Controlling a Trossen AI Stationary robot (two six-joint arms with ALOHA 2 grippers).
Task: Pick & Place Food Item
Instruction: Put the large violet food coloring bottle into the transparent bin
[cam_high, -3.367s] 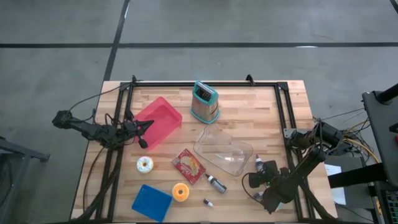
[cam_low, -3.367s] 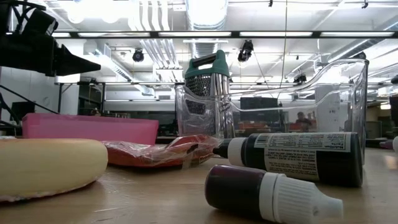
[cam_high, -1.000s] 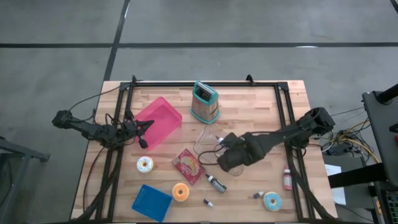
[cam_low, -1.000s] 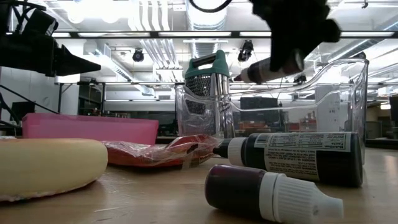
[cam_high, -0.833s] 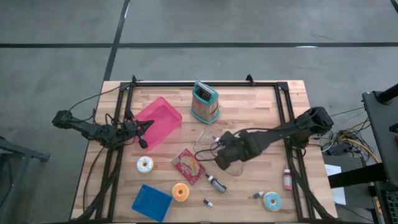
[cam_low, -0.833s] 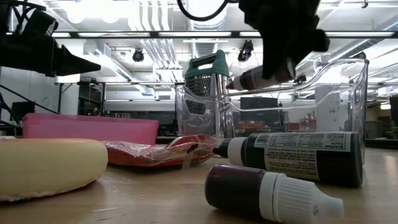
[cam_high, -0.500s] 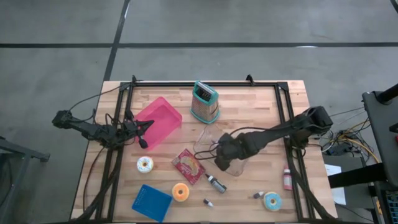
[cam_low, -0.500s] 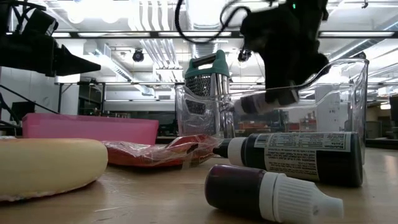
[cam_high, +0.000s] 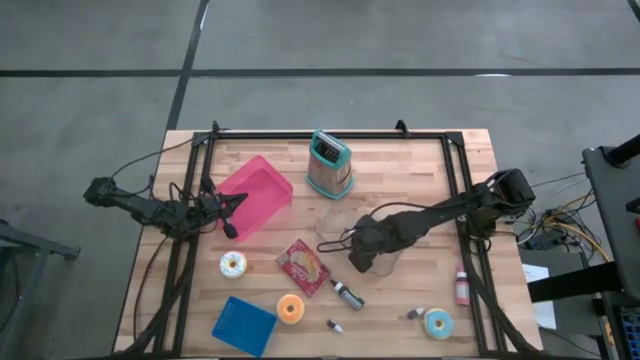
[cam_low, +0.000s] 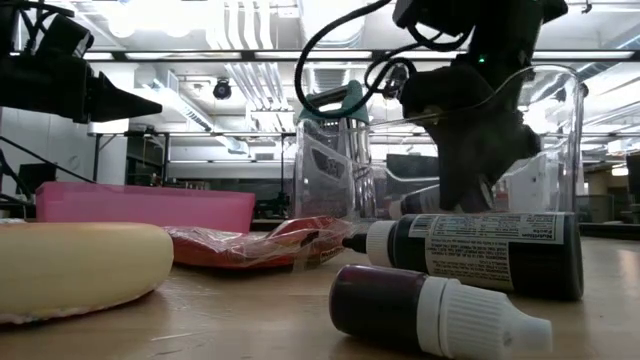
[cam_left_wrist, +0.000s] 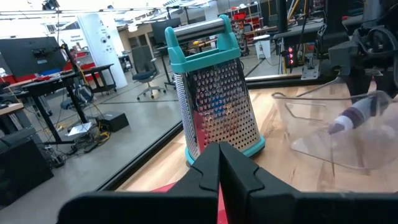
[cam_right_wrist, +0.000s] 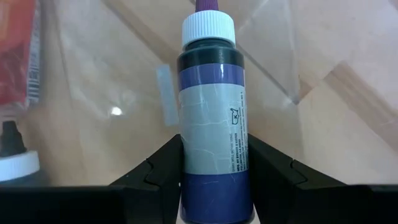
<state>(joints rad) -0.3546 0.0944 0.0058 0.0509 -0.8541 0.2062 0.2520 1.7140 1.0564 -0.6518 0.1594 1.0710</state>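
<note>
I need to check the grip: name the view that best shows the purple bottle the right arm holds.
Right wrist view: the purple bottle fills the frame between the right pincer's fingers. Left wrist view shows it small, inside the clear container. Low view shows only a sliver; the high view hides it under the arm.

Right hand (cam_high: 358, 255) over clear container (cam_high: 340, 225) — left hand (cam_high: 232, 212) beside pink bin (cam_high: 256, 194).

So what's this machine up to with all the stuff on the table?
The right arm's tool is holding a small purple dropper bottle and has it lowered into the clear plastic container near the middle of the table, not yet let go. The left arm's tool waits shut over the pink bin. A metal grater, four more small bottles, a red packet and some donuts lie around untouched.
</note>
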